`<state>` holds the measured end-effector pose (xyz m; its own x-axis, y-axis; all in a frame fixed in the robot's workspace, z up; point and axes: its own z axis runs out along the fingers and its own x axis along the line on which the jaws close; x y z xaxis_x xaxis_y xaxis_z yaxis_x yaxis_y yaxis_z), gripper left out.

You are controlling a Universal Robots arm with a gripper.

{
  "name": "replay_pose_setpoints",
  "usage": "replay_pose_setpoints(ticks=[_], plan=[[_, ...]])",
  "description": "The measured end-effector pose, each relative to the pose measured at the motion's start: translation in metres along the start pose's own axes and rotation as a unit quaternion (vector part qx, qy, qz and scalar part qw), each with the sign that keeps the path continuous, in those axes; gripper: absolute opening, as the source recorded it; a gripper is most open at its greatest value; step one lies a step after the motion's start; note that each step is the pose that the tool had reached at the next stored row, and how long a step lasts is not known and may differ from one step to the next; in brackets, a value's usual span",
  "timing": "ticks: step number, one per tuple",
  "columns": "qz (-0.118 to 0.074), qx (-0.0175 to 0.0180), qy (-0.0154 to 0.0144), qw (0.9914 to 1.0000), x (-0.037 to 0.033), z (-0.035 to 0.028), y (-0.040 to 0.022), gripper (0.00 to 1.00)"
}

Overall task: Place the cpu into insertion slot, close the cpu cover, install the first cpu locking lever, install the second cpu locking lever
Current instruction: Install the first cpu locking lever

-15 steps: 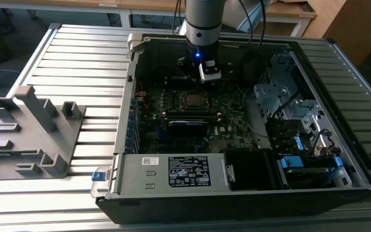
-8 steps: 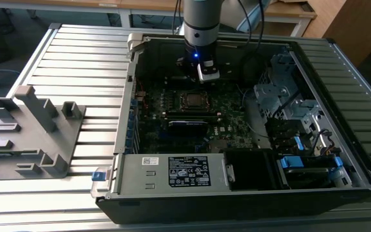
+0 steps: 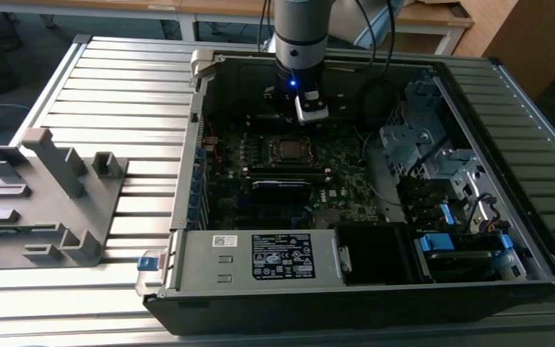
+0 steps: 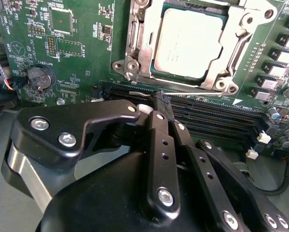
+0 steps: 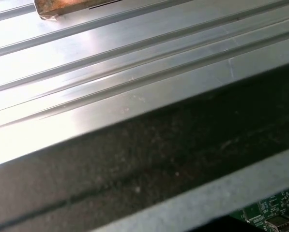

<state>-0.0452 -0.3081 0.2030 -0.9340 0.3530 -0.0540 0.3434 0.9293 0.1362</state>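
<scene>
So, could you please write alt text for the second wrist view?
The cpu sits in its socket with the cpu cover closed around it, on a green motherboard. The black gripper, fingers together, hovers by the memory slots.

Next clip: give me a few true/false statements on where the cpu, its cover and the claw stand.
1. The cpu sits in its socket on the motherboard. True.
2. The cpu cover stands raised, clear of the cpu. False: it lies down, framing the cpu.
3. The claw grips the cpu. False: it is shut on nothing, by the memory slots, apart from the cpu.
4. The grey fixture stands on the exterior view's right of the case. False: on its left.
5. The open case lies on a ribbed metal table. True.
</scene>
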Motion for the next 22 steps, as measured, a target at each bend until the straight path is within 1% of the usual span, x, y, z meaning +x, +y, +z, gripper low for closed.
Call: replay_pose_setpoints(ticks=[5,7,9,12,13,19,22], plan=[[0.000,0.0003,-0.0002,1.00000,-0.0009,0.0008,-0.0026,0.11],[0.000,0.0015,-0.0006,1.00000,-0.0009,0.0021,-0.0028,0.11],[0.000,0.0044,-0.0016,0.99999,-0.0008,0.0038,-0.0030,0.11],[-0.001,0.0096,-0.0035,0.99995,-0.0007,0.0056,-0.0033,0.11],[-0.001,0.0105,-0.0038,0.99994,-0.0007,0.0057,-0.0033,0.11],[-0.001,0.0107,-0.0040,0.99993,-0.0007,0.0055,-0.0033,0.11],[-0.001,0.0106,-0.0040,0.99994,-0.0009,0.0016,-0.0027,0.11]])
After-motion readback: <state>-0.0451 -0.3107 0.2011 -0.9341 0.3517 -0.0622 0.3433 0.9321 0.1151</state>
